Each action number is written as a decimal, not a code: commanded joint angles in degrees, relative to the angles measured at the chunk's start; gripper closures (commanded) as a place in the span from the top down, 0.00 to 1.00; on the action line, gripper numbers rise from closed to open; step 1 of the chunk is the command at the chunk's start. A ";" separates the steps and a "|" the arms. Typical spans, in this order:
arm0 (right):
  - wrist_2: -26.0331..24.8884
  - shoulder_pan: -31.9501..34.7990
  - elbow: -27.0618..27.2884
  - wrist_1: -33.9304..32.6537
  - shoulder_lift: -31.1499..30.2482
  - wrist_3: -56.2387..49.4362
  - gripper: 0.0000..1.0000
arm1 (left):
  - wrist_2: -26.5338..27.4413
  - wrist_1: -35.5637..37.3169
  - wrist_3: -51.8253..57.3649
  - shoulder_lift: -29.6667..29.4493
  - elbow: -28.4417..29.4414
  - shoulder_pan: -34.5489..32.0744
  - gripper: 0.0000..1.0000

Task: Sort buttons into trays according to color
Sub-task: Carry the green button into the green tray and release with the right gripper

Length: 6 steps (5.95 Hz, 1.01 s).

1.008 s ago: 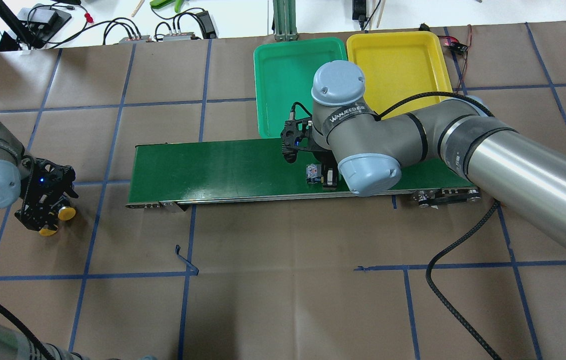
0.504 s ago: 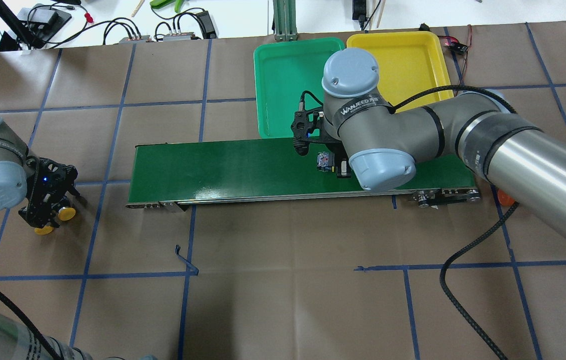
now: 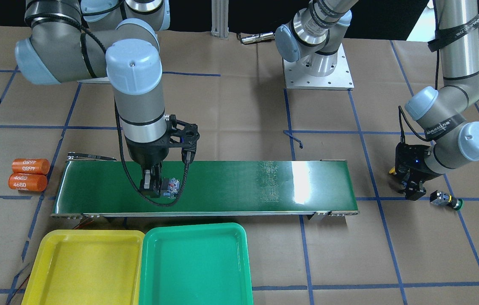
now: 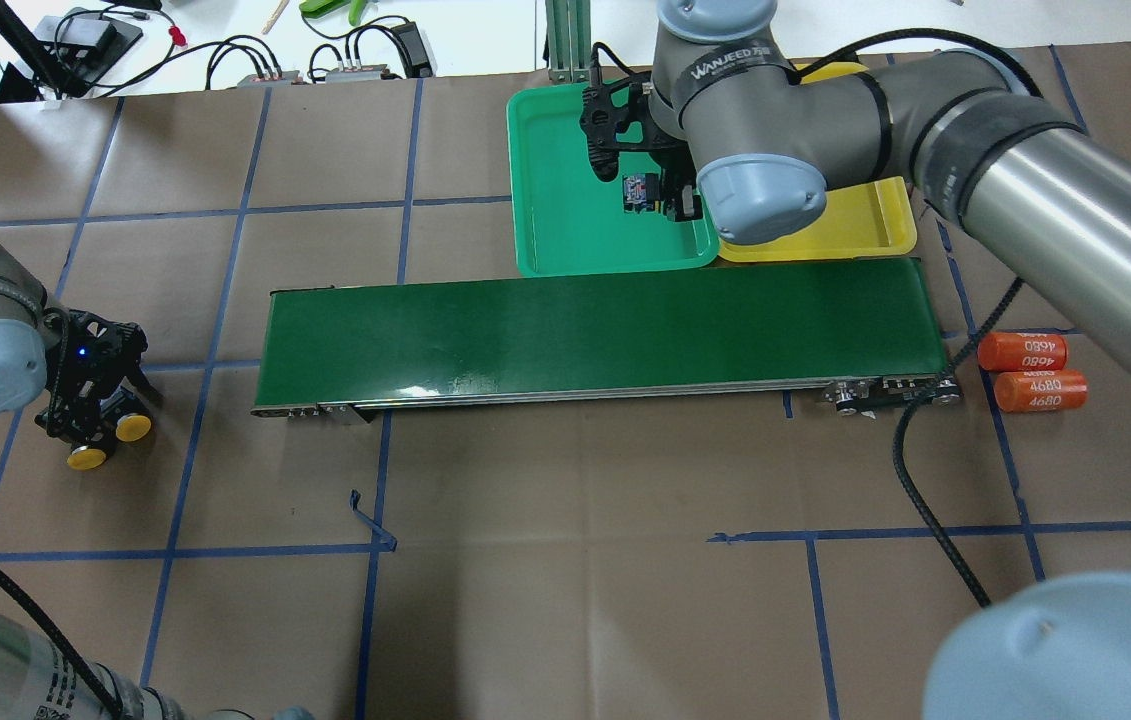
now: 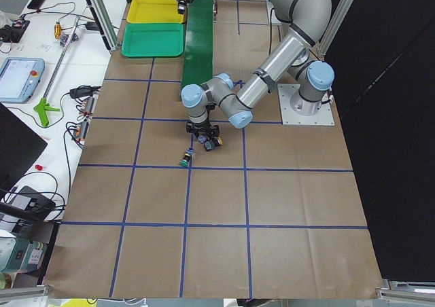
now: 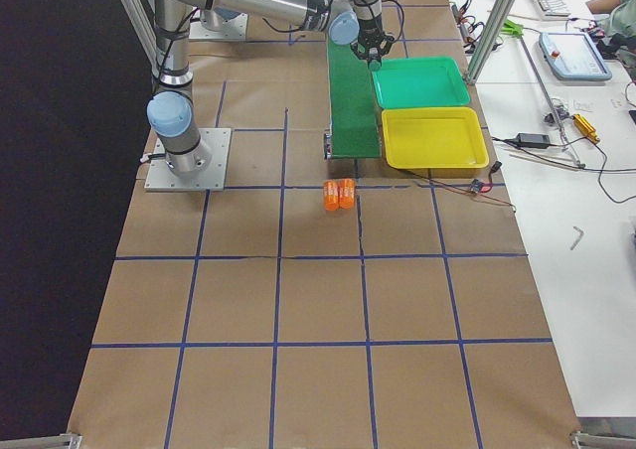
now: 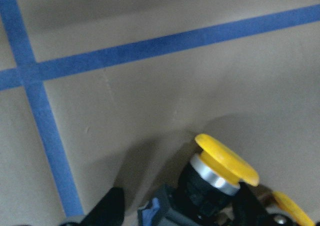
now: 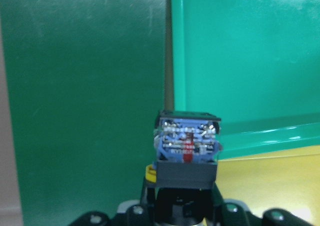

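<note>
My right gripper (image 4: 663, 195) is shut on a button (image 4: 638, 189) by its cap end, so the cap colour is hidden. The button's black body and blue back show in the right wrist view (image 8: 187, 148). In the overhead view it hangs over the green tray (image 4: 555, 150), beside the yellow tray (image 4: 855, 230). In the front-facing view it shows over the belt (image 3: 154, 186). My left gripper (image 4: 85, 425) is low at the table's left, open, with its fingers on either side of a yellow button (image 7: 220, 166). A second yellow button (image 4: 86, 458) lies beside it. A green button (image 3: 444, 200) lies nearby.
The long dark green conveyor belt (image 4: 575, 330) runs across the middle, in front of both trays. Two orange cylinders marked 4680 (image 4: 1025, 370) lie at its right end. The right arm's cable (image 4: 925, 500) trails over the brown paper. Cables and tools lie beyond the table's far edge.
My right gripper has carried the button from over the belt to over the green tray. My left gripper has shifted slightly over the yellow buttons, which have stayed in place.
</note>
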 commanded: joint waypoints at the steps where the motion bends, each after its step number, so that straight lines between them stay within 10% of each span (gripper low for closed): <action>1: 4.93 0.27 -7.42 -2.97 11.09 -1.82 0.17 | -0.28 -0.71 -0.48 0.92 0.03 0.11 0.05; 2: 5.40 0.36 -7.43 -5.69 13.75 -1.91 0.23 | -0.37 -1.42 -2.05 1.45 0.03 0.11 0.03; 3: 5.49 0.27 -7.26 -4.94 13.60 -1.57 0.99 | -0.63 -3.86 -7.02 3.20 0.12 0.11 0.03; 6: 4.44 -0.69 -6.12 10.11 2.31 -1.13 1.00 | -9.46 -14.83 -28.90 13.21 -0.05 -2.42 0.02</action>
